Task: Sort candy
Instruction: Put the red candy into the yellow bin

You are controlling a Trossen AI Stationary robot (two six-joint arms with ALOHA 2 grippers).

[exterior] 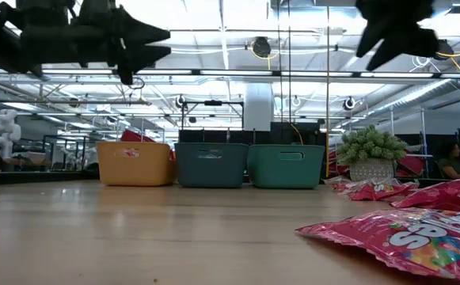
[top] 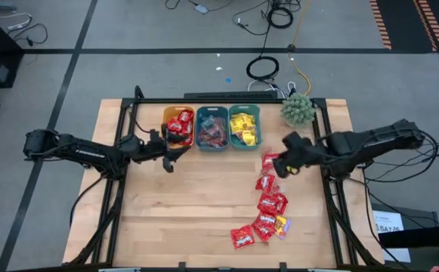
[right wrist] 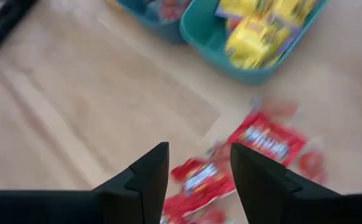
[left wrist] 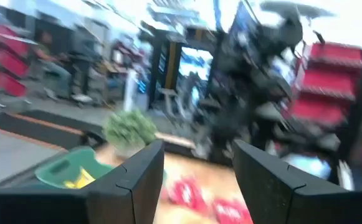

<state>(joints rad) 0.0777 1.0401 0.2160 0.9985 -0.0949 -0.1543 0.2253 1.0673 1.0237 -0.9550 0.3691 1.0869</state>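
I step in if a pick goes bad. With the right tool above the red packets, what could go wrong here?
The red packets lie overlapping, so the open right tool might lift two together or drag one aside. The plant stands near that arm's path to the bins and could get knocked. The open left tool hangs near the orange bin, where both arms may crowd.

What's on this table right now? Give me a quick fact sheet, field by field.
Bins: orange bin, blue bin, green bin, side by side at the table's far edge
Orange bin contents: red packets
Green bin contents: yellow packets
Loose candy: red packets trailing along the table's right side
Plant: green spiky plant beside the green bin
Left gripper: open, empty, near the orange bin
Right gripper: open, empty, above the loose red packets
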